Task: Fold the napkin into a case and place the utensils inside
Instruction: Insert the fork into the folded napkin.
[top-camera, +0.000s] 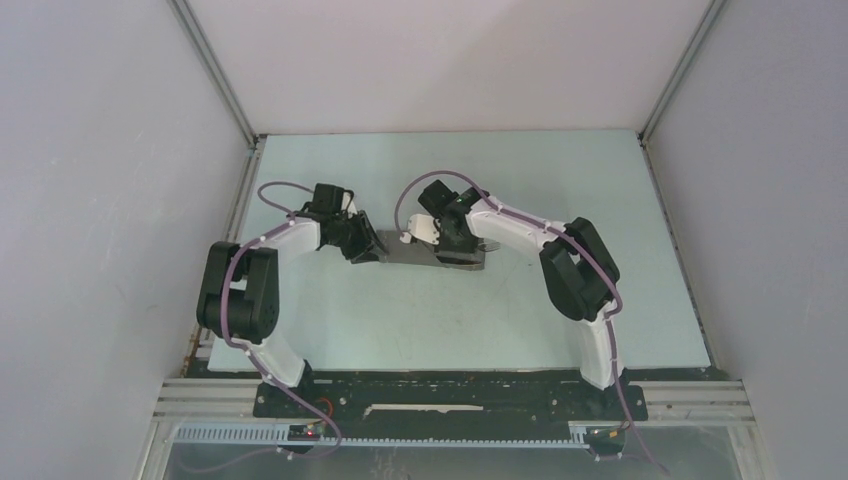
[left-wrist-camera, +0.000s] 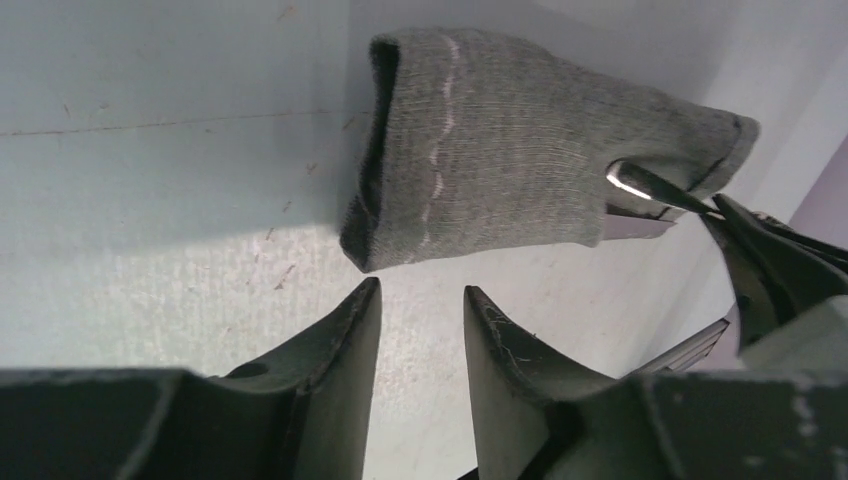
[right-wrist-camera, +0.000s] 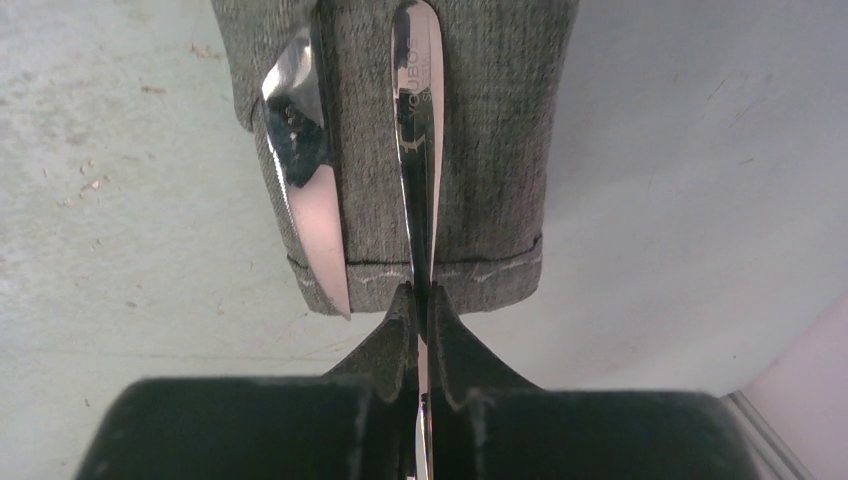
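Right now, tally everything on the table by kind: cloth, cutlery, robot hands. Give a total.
Cloth: 1, the grey case
Cutlery: 2, the broad shiny piece and the slim piece pinched in the right hand
Hands: 2, the right hand, shut, and the left hand, open
Total: 5

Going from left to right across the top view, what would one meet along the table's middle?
Left arm → left hand → case → right hand → right arm.
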